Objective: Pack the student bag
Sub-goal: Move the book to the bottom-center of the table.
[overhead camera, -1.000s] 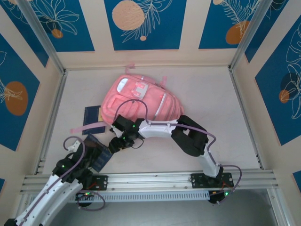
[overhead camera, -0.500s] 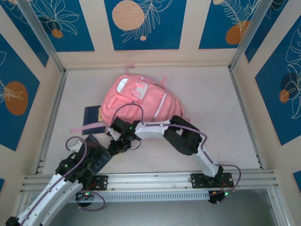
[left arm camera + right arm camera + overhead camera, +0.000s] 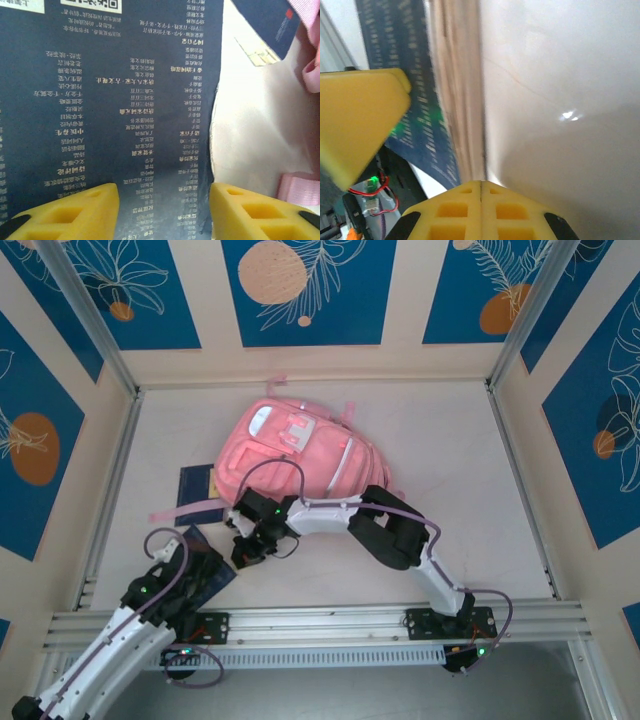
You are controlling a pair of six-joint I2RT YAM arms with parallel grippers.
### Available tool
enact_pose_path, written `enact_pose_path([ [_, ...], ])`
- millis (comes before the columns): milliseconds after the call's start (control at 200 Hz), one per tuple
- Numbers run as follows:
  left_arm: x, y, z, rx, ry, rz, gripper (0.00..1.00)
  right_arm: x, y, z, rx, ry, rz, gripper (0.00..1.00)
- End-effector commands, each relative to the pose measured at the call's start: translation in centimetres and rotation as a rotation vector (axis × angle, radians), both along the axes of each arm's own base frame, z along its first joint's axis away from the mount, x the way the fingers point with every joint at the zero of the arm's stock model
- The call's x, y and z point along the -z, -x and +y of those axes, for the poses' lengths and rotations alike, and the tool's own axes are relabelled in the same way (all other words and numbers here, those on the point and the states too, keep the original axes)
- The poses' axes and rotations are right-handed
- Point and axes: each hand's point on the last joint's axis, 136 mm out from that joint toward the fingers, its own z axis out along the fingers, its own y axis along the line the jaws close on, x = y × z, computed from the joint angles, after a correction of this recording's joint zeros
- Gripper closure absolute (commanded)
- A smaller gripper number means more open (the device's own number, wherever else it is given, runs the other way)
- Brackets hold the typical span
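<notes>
Bag: pink bag [image 3: 300, 455] lies flat mid-table [image 3: 450, 460], nearer the far wall, pocket side up. Whether its zips are open I cannot tell.

Bag, left wrist view: pink fabric and strap at the right edge [image 3: 298, 189].

Book 1: dark blue cover with pale printed text [image 3: 125, 100], at the near left of the table, just off the bag's near-left corner. It is under the left gripper.

Book 1, right wrist view: blue cover [image 3: 415, 115] on the left, beige page edge running up the frame, and bare table to the right.

Book 2: also dark blue [image 3: 196, 485], flat on the table touching the bag's left side. A pink strap crosses its near edge.

Left gripper [image 3: 164, 192]: fingers roughly half apart. The cover of book 1 shows through the gap and nothing is clamped between them. The right-hand finger [image 3: 260, 212] sits past the book's edge, over bare table. Contact with the cover cannot be told.

Right gripper [image 3: 480, 184]: fully closed, the 2 fingers meeting on 1 seam with nothing between them. The tips are at the lower end of book 1's page edge. In the top view it sits [image 3: 250, 548] just beside the bag's near-left corner.

Right arm: reaches leftward across the bag's near edge.

Other: a yellow finger [image 3: 355, 120] is against the blue cover in the right wrist view.
</notes>
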Motion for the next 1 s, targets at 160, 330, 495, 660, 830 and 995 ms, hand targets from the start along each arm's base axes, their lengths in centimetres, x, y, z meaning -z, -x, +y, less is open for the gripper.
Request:
enact_pose_path([
  [160,-1.0,1.6,2.7,0.023,-0.258,0.228,0.22,-1.1,-3.9,-4.2,0.099,0.154,-0.225,1.0],
  [330,-0.1,-0.8,0.8,0.086,-0.244,0.254,0.14,-2.5,-4.7,-5.6,0.135,0.142,-0.276,0.98],
  [495,-0.5,-5.3,-4.6,0.277,-0.081,0.101,0.15,-4.2,-6.0,-8.2,0.2,0.153,-0.329,0.81],
  [660,-1.0,-7.2,-9.7,0.477,0.078,0.005,0.2,-5.6,-7.3,-11.7,0.295,0.142,-0.345,0.73],
  [830,-1.0,-7.0,-12.2,0.576,0.173,0.009,0.25,-6.3,-7.2,-13.1,0.307,0.07,-0.309,0.7],
  [995,-2.9,-5.3,-12.4,0.619,0.195,0.0,0.33,-5.9,-6.5,-12.9,0.29,0.063,-0.292,0.7],
])
